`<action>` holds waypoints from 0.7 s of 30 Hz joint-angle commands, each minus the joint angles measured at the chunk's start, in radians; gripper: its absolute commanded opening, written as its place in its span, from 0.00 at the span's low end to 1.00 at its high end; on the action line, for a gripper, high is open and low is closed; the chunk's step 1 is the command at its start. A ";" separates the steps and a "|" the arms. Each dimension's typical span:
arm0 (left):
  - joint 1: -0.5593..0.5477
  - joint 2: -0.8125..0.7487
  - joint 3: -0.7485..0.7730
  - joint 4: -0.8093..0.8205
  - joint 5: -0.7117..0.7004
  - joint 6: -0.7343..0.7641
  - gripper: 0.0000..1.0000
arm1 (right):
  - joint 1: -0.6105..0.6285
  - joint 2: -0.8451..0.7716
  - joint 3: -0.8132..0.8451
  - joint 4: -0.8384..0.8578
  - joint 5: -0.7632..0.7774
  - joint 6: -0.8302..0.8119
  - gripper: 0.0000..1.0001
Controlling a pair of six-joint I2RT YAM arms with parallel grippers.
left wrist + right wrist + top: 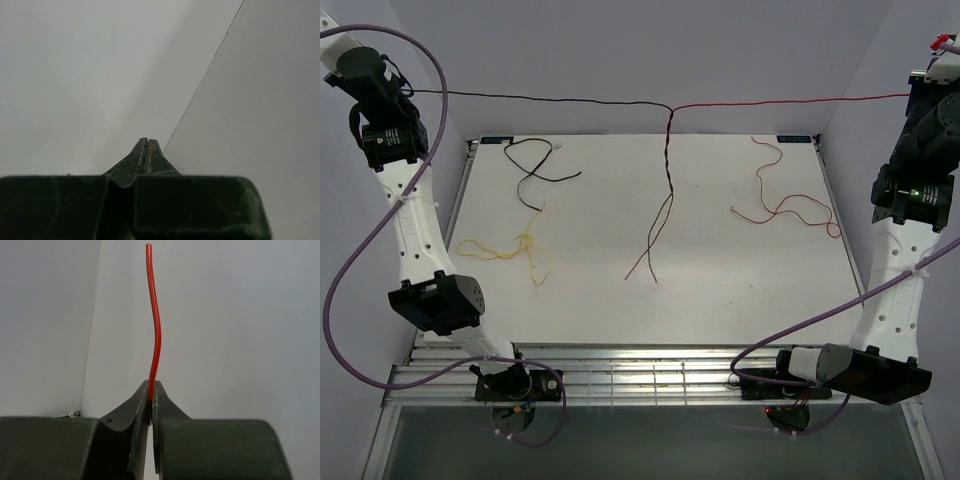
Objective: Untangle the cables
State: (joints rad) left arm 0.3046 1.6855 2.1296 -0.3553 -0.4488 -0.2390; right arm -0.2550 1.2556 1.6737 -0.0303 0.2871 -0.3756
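Note:
A black cable (540, 98) and a red cable (790, 100) stretch taut above the white table, meeting in a twist (669, 125) at mid-back. Their twisted tails (658, 235) hang down onto the table. My left gripper (406, 92) is raised at the far left, jaws shut (146, 140) on the black cable's end; the wire itself does not show in the left wrist view. High at the far right, my right gripper (916, 95) is shut (151, 385) on the red cable (156, 330), whose short end sticks out past the fingertips.
Three loose cables lie on the table (740, 290): a black one (535, 160) back left, a yellow one (510, 248) left, a red one (785, 200) right. Grey walls close in the sides and back. A metal rail (640, 375) runs along the front.

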 commanded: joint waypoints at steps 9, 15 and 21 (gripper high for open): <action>0.060 0.006 0.003 0.003 0.012 0.021 0.00 | -0.021 -0.047 -0.012 0.046 0.121 -0.095 0.08; 0.086 -0.001 -0.005 0.004 0.019 0.024 0.00 | -0.023 -0.074 -0.051 0.072 0.141 -0.128 0.08; 0.100 -0.018 -0.007 0.007 0.042 0.033 0.00 | -0.023 -0.094 -0.081 0.079 0.124 -0.125 0.08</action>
State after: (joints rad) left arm 0.3847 1.7149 2.1262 -0.3588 -0.4068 -0.2256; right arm -0.2619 1.1824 1.5967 -0.0200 0.3656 -0.4747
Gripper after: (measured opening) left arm 0.030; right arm 0.081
